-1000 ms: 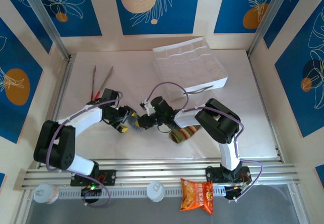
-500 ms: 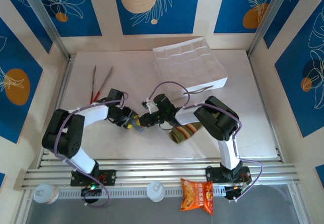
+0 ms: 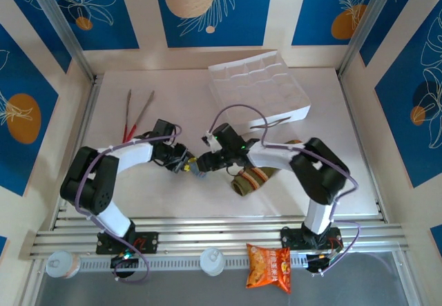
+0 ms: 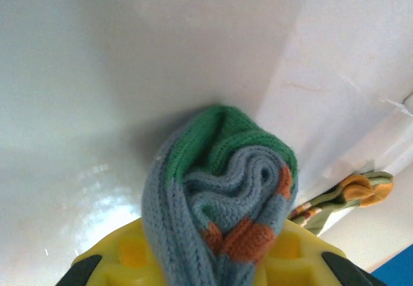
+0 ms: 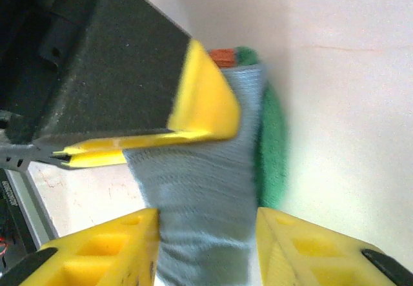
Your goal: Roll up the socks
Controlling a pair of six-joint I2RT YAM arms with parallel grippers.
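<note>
The white table [image 3: 345,161] takes up most of the enclosure, and a white divided tray [image 3: 259,85] sits at its far side, right of centre. Both arms reach in towards the middle of the table, their hands meeting nose to nose. A pair of red-handled tongs [image 3: 135,115] lies on the table's left side, well apart from the tray. An orange snack packet [image 3: 270,266] lies off the table on the near rail, by the right arm's base. The olive-green striped sock [image 3: 254,179] lies bunched on the table beneath the right arm's forearm, near the hands but apart from them. The grey sock [image 4: 219,234], wound into a small roll with its green toe on the outside and orange cuff tucked into the folds, is held between the two hands just above the table. The left hand [image 3: 185,164] is closed on it, one yellow finger [image 5: 206,105] pressed flat against the knit. The right hand [image 3: 204,161] has its fingers [image 5: 103,254] parted on either side of the roll and touching it; I cannot tell whether it is squeezing or merely flanking it.
</note>
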